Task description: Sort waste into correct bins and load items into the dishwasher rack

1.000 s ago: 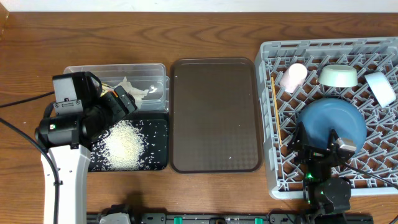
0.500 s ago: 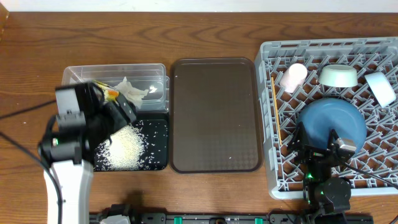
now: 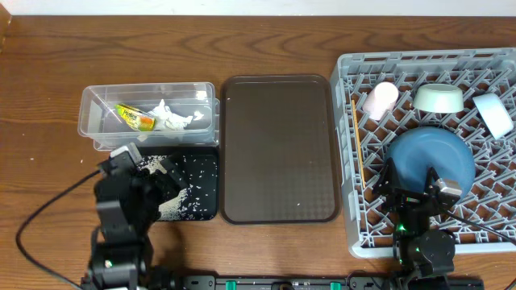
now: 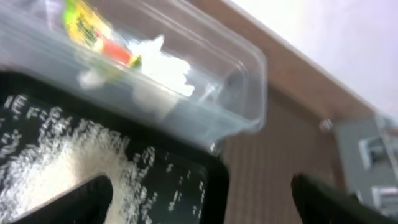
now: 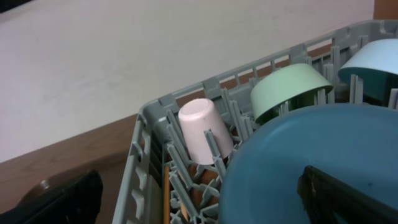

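Over the near-left part of the wooden counter (image 3: 48, 64), the left hand (image 4: 200, 186) hangs low with its jaws spread wide and nothing between them. Below it, the loose white rice grains (image 4: 62, 168) lie heaped in the shallow black rectangular tray (image 3: 205, 165). Just beyond, the clear rectangular plastic tub (image 3: 97, 101) holds the small yellow-green snack wrapper (image 3: 135, 118) and the crumpled white tissue (image 3: 173, 117).

The right hand (image 5: 200, 177), also wide open and empty, sits close to the near rim of the large blue plate (image 3: 435, 157). That plate stands in the large square grey pegged dishwasher rack (image 3: 419, 58) with the small pink cup (image 3: 380, 97), the pale green bowl (image 3: 439, 98), the small light-blue bowl (image 3: 493, 113) and the wooden chopsticks (image 3: 357, 137).

I see 2 likely risks. A low sideways move of the left hand could drag rice over the tray's lip or nudge the light tub. A careless lift on the right could hook the plate's rim and tip it onto the bowls.
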`<action>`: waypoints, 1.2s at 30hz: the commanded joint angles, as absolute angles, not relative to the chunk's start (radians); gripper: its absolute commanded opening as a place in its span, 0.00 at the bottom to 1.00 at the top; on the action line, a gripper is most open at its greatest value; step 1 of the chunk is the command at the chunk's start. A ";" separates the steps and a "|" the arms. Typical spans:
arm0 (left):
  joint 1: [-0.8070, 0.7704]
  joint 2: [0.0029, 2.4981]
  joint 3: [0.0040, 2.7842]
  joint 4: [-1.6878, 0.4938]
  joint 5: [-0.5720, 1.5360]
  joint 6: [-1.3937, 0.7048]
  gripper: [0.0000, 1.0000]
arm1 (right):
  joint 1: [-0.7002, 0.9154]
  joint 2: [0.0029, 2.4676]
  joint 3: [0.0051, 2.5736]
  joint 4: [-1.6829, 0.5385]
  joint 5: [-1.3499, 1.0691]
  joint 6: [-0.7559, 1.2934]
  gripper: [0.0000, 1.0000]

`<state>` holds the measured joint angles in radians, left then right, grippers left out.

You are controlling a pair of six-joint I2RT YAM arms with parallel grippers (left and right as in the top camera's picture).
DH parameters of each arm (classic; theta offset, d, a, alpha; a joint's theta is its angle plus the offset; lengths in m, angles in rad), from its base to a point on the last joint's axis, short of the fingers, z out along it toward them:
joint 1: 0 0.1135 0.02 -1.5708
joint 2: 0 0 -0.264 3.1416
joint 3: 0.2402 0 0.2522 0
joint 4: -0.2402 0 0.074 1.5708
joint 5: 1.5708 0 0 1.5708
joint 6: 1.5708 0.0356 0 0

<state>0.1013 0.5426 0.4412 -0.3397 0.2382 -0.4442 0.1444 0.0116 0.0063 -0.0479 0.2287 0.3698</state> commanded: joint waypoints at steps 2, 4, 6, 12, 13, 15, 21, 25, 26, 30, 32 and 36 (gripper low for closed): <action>0.081 0.427 0.299 -0.211 0.253 -0.449 0.95 | 0.139 0.006 0.006 -0.052 0.239 0.354 0.99; 0.065 0.380 0.234 -0.159 0.249 -0.445 0.95 | 0.139 0.006 0.006 -0.052 0.239 0.354 0.99; 0.055 0.340 0.183 -0.123 0.249 -0.445 0.95 | 0.139 0.006 0.006 -0.052 0.239 0.354 0.99; 0.039 0.228 0.055 -0.054 0.245 -0.446 0.95 | 0.139 0.006 0.006 -0.052 0.239 0.354 0.99; 0.039 0.212 0.041 -0.054 0.245 -0.445 0.95 | 0.139 0.006 0.006 -0.052 0.239 0.354 0.99; 0.039 0.177 0.014 -0.054 0.241 -0.445 0.95 | 0.139 0.006 0.006 -0.052 0.239 0.354 0.99; 0.019 0.112 0.004 -0.049 0.230 -0.305 0.95 | 0.139 0.006 0.006 -0.052 0.239 0.354 0.99; -0.024 0.050 0.004 -0.051 0.213 -0.149 0.95 | 0.139 0.006 0.006 -0.052 0.239 0.354 0.99; -0.037 0.032 0.004 -0.055 0.199 -0.115 0.95 | 0.139 0.006 0.006 -0.052 0.239 0.354 0.99; -0.067 0.002 0.004 -0.064 0.110 -0.071 0.95 | 0.139 0.006 0.006 -0.052 0.239 0.354 0.99; -0.067 0.002 0.004 -0.066 0.081 -0.071 0.95 | 0.139 0.006 0.006 -0.052 0.239 0.354 0.99; -0.067 0.002 0.004 -0.066 0.062 -0.071 0.95 | 0.139 0.006 0.006 -0.052 0.239 0.354 0.99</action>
